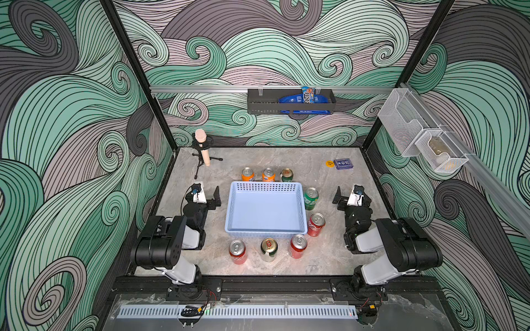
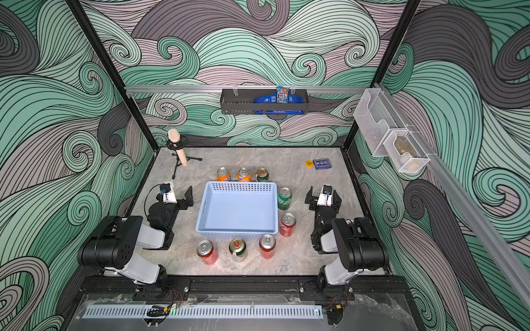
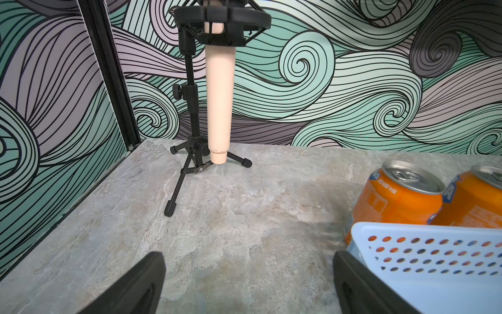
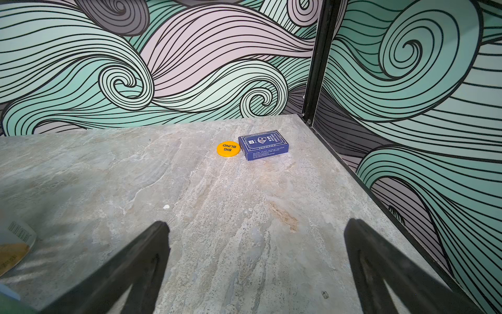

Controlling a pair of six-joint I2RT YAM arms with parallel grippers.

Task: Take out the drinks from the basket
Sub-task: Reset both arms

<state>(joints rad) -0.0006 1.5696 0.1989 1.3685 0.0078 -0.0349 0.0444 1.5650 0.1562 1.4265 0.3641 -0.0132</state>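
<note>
The light-blue basket (image 1: 265,186) (image 2: 239,187) (image 3: 434,252) sits mid-table, its floor bare. All drinks stand on the table around it. Behind it are two orange cans (image 1: 247,174) (image 1: 268,174) (image 3: 394,198) and a green-and-cream can (image 1: 286,174). To its right are a green can (image 1: 311,197) and a red can (image 1: 316,224). In front stand a red can (image 1: 237,251), a green-and-cream can (image 1: 269,249) and another red can (image 1: 298,246). My left gripper (image 1: 204,193) (image 3: 247,255) is open and holds nothing, one finger beside the basket's corner. My right gripper (image 1: 352,195) (image 4: 258,223) is open over bare table.
A peach microphone on a black tripod (image 1: 202,146) stands at the back left. A blue card box (image 1: 344,164) and a yellow chip (image 1: 329,163) lie at the back right. A black rack (image 1: 289,100) hangs on the back wall, white mesh bins (image 1: 424,137) on the right wall.
</note>
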